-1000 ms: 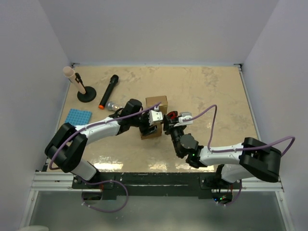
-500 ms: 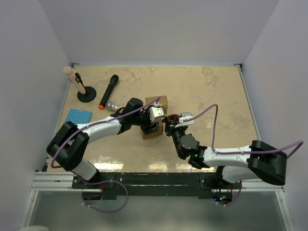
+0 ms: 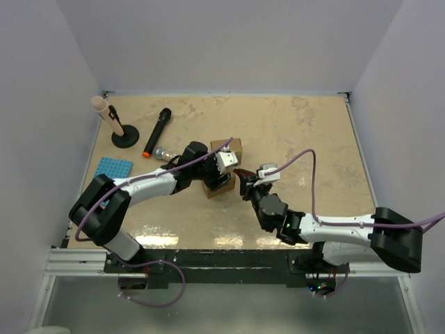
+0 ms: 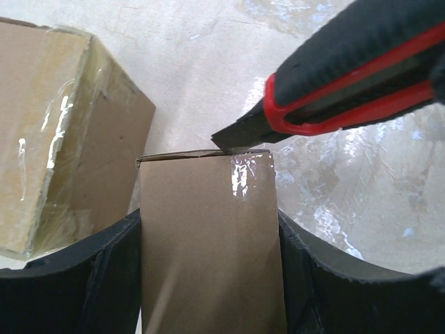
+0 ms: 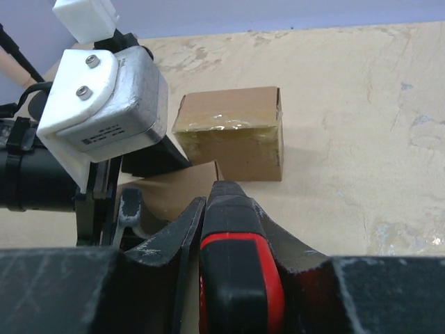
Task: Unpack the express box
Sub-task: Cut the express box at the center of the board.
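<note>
A small brown cardboard box (image 3: 217, 188) is clamped between the fingers of my left gripper (image 3: 218, 179). In the left wrist view the box (image 4: 208, 243) fills the gap between both black fingers (image 4: 111, 271). My right gripper (image 3: 245, 182) is shut on a black and red utility knife (image 5: 236, 264). The knife (image 4: 348, 76) has its tip against the far top edge of the held box. A second, taped cardboard box (image 3: 228, 147) stands just behind, also in the left wrist view (image 4: 62, 132) and the right wrist view (image 5: 233, 139).
A black microphone with an orange end (image 3: 157, 131) lies at the back left. A round black stand with a beige rod (image 3: 119, 132) is beside it. A blue mat (image 3: 113, 168) lies near the left edge. A small silver object (image 3: 163, 152) lies by the left arm.
The right arm has stretched out, its elbow swinging right. The knife has stayed at the held box's right edge, shifting slightly. The left gripper still holds the box, turned a little.
</note>
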